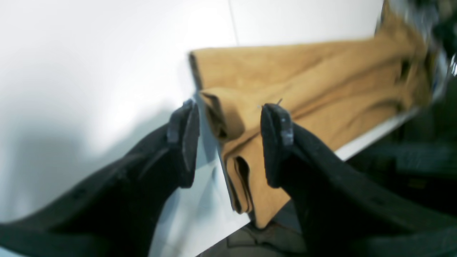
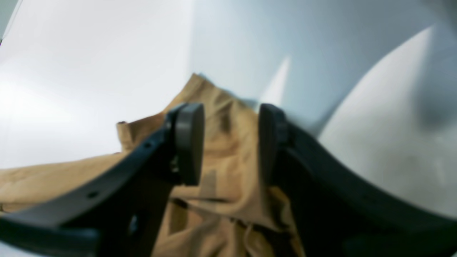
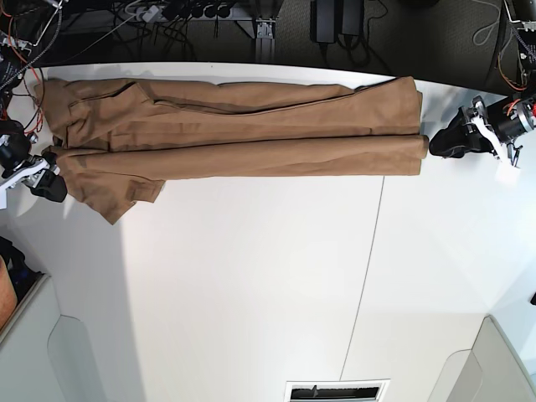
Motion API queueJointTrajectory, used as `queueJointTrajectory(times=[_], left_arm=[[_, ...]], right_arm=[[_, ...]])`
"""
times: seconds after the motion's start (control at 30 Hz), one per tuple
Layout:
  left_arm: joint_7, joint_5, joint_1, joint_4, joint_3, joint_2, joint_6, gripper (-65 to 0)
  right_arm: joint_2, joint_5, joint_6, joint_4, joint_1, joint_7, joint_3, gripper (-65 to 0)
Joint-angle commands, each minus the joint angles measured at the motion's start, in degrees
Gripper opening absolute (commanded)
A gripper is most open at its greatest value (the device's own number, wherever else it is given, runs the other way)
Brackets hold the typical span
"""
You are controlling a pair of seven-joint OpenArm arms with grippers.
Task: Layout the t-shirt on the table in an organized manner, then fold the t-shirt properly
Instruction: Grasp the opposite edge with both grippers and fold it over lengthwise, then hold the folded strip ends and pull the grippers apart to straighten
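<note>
The tan-brown t-shirt (image 3: 234,126) lies stretched into a long band, folded lengthwise, along the far side of the white table (image 3: 251,276). A short sleeve sticks out at its left end. My left gripper (image 3: 435,144) sits at the shirt's right end. In the left wrist view the left gripper (image 1: 230,114) is open, and the layered edge of the t-shirt (image 1: 303,92) shows between and beyond its fingers. My right gripper (image 3: 52,186) is at the shirt's left end. Seen from its wrist, the right gripper (image 2: 230,142) is open above the rumpled t-shirt (image 2: 228,171).
A thin dark seam (image 3: 368,251) runs across the tabletop from front to back. Cables and power strips (image 3: 176,12) lie just beyond the far table edge, close behind the shirt. A vent grille (image 3: 335,391) sits at the front edge.
</note>
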Motion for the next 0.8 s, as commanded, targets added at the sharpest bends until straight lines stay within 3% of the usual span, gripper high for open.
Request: queueJointTrajectory(times=[0.0, 0.17, 0.2, 0.3, 0.6, 0.77], left_arm=[[-1.4, -1.2, 0.1, 0.7, -0.4, -0.6, -0.3, -34.2], [-2.8, 0.0, 0.3, 0.7, -0.4, 3.7, -0.3, -34.2], [-3.7, 1.2, 0.3, 0.7, -0.4, 4.5, -0.3, -34.2], [-4.5, 3.1, 0.3, 0.6, -0.4, 6.9, -0.3, -34.2], [-5.8, 4.4, 0.3, 0.5, -0.4, 8.5, -0.3, -34.2], [-5.8, 4.9, 0.4, 0.5, -0.4, 8.8, -0.3, -34.3]], right_arm=[[0.6, 1.1, 0.5, 1.0, 0.9, 1.0, 0.2, -39.7], [-1.8, 1.2, 0.5, 1.0, 0.9, 1.0, 0.1, -39.9], [-2.2, 1.2, 0.5, 1.0, 0.9, 1.1, 0.1, -42.6], [-3.1, 1.6, 0.5, 1.0, 0.9, 1.1, 0.1, -65.0], [-4.9, -6.6, 0.9, -2.1, 0.9, 2.4, -4.5, -65.0], [-5.0, -6.8, 0.9, -4.4, 0.9, 3.0, -8.2, -65.0]])
